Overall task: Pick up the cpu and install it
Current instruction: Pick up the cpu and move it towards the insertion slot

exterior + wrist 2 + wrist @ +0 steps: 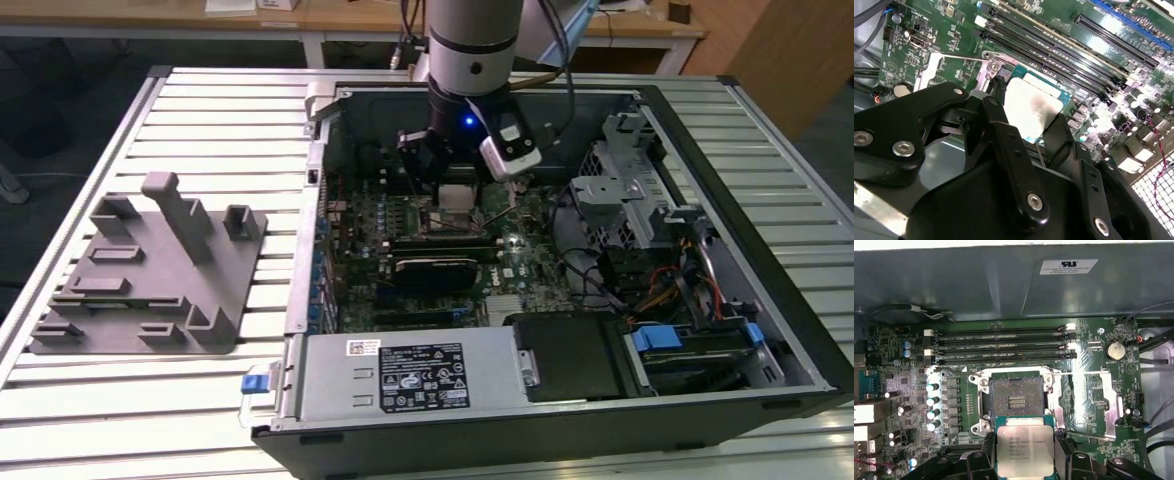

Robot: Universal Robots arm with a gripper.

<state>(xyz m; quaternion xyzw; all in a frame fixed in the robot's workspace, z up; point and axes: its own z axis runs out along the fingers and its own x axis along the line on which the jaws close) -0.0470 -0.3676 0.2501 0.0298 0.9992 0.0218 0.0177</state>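
End effector (1025, 456) holding the cpu (1025, 446) over the motherboard (1094, 345).
Its fingers (1002, 120) are pinching the chip's sides, near the open socket (1016, 399).

Print on the cpu (1025, 450) and case label (1069, 266) is partly readable.

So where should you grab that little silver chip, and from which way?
By its two opposite thin edges, coming from above, as the gripper has the cpu now. It is flat and square, so its sides give straight faces to pinch, and the underside is left free to face the open socket.
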